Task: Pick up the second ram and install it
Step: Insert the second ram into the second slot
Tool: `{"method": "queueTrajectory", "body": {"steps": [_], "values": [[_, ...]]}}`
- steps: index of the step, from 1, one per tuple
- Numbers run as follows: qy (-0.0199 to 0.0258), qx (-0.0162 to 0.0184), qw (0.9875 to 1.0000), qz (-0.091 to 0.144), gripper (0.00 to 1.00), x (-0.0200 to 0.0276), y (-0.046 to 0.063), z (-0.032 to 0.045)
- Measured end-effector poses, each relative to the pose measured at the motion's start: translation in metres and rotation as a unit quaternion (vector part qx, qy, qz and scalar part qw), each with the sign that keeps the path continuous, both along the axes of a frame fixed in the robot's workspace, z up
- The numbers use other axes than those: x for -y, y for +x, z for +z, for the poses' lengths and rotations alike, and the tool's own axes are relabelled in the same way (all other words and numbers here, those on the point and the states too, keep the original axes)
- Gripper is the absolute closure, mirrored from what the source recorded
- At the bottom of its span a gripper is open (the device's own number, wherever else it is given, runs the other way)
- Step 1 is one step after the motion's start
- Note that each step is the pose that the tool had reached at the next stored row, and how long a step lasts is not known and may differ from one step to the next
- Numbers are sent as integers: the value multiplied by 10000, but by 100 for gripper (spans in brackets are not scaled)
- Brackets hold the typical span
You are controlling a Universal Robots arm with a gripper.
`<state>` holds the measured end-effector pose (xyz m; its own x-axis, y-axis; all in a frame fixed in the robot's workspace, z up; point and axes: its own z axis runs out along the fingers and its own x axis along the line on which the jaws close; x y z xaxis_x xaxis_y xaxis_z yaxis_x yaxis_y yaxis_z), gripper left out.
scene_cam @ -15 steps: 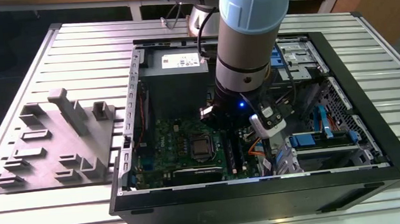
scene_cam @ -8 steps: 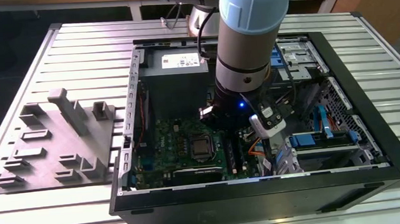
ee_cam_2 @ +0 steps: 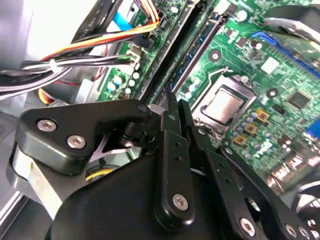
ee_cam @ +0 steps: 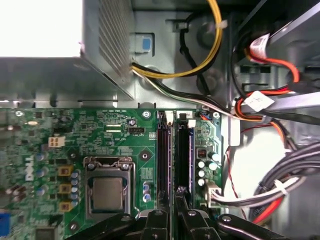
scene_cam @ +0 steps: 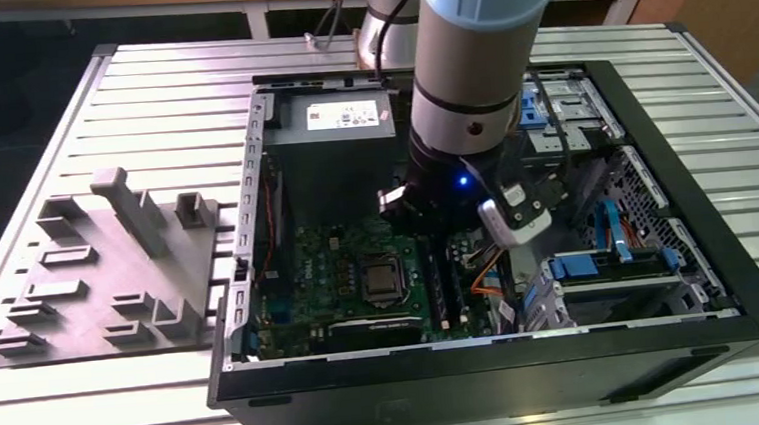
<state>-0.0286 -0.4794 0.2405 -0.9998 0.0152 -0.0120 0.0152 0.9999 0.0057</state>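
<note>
The gripper (ee_cam: 172, 212) hangs low inside the open computer case (scene_cam: 703, 250), right over the memory slots (ee_cam: 175, 150) of the green motherboard (ee_cam: 100, 135). In both wrist views its black fingers (ee_cam_2: 172, 130) stand close together, pinched on the second ram (ee_cam: 181, 160), a thin dark stick standing on edge in the slot nearer the processor socket (ee_cam: 107, 190). Another stick (ee_cam: 163, 155) sits in the neighbouring slot, farther from the socket. Beyond the slots' far ends lies the grey power supply (ee_cam: 65, 70), with yellow and black wires (ee_cam: 200, 65) curving away from it. In the exterior view, the case rests on a slatted table (scene_cam: 144, 99), and a grey fixture tray (scene_cam: 103, 272) lies beside the case toward the exterior view's left.
</note>
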Motion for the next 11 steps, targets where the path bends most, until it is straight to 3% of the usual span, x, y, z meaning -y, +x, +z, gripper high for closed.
{"method": "queueTrajectory", "body": {"steps": [4, 11], "values": [[1, 0, 10000, 0, 81, 0, 0, 50], [1, 1, 10000, 0, 83, 0, 0, 52]]}}
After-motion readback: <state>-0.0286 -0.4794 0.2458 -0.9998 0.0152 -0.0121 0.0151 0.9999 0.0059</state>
